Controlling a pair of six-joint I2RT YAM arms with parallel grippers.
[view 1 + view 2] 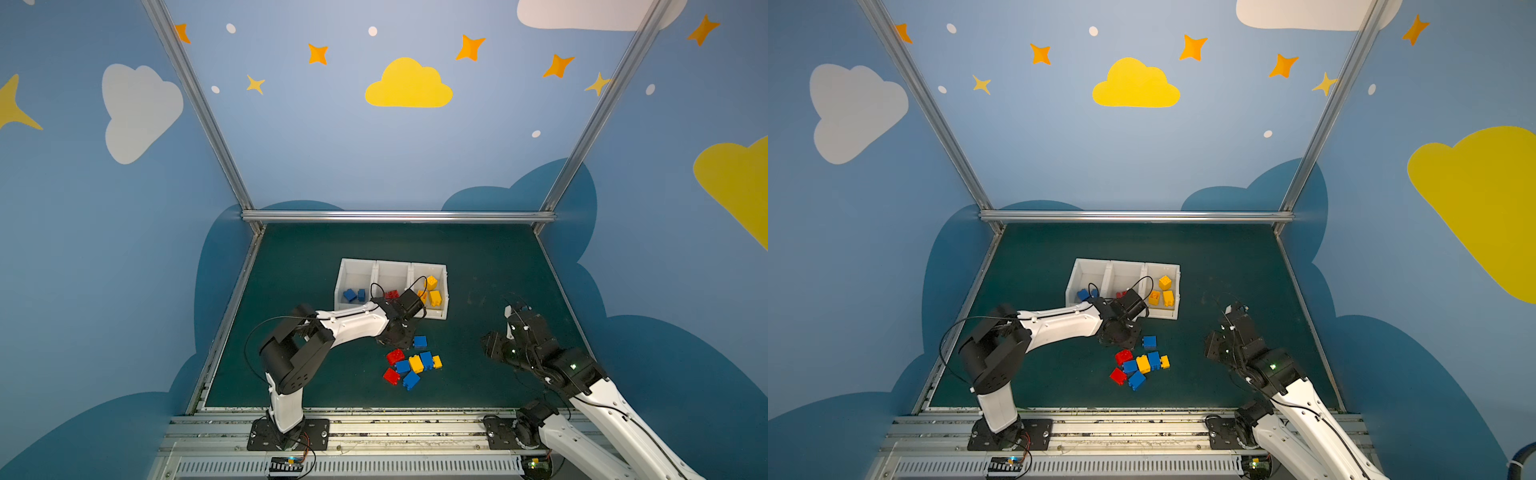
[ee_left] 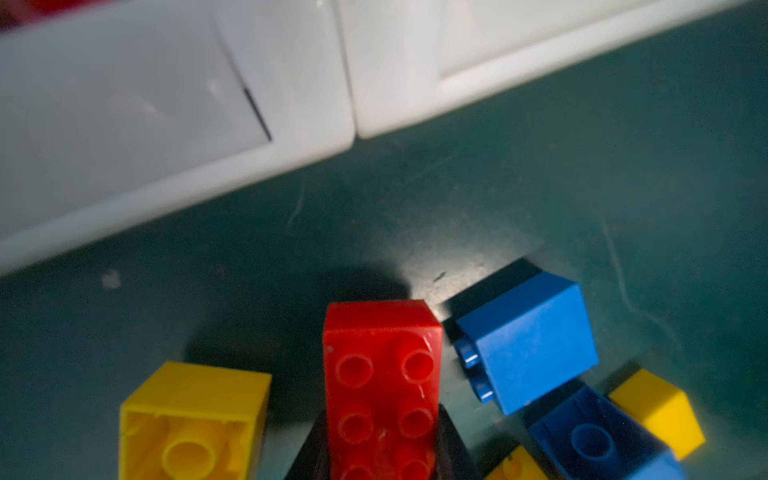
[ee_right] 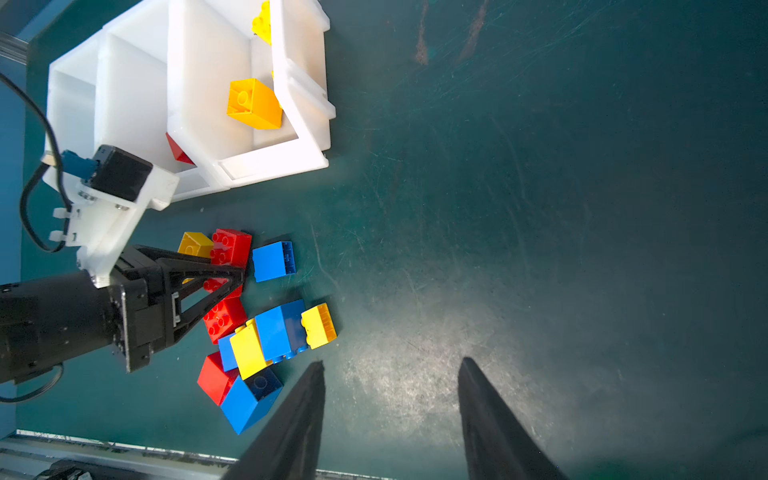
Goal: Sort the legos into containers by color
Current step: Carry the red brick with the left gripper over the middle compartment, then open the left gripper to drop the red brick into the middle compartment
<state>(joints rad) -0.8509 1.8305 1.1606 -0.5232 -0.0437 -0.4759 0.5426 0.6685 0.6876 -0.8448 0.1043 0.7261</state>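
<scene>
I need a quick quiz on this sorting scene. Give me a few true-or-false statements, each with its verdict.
1. The left fingers are shut on a red brick. True.
2. The right fingers hold a yellow brick. False: they stand apart, empty, over the mat.
3. The sorted yellow bricks all lie in one end bin. True.
4. The middle bin holds blue bricks. False: it holds red ones; the sorted blue bricks lie in the other end bin.
5. The mat holds no loose bricks. False: a mixed pile lies there.
</scene>
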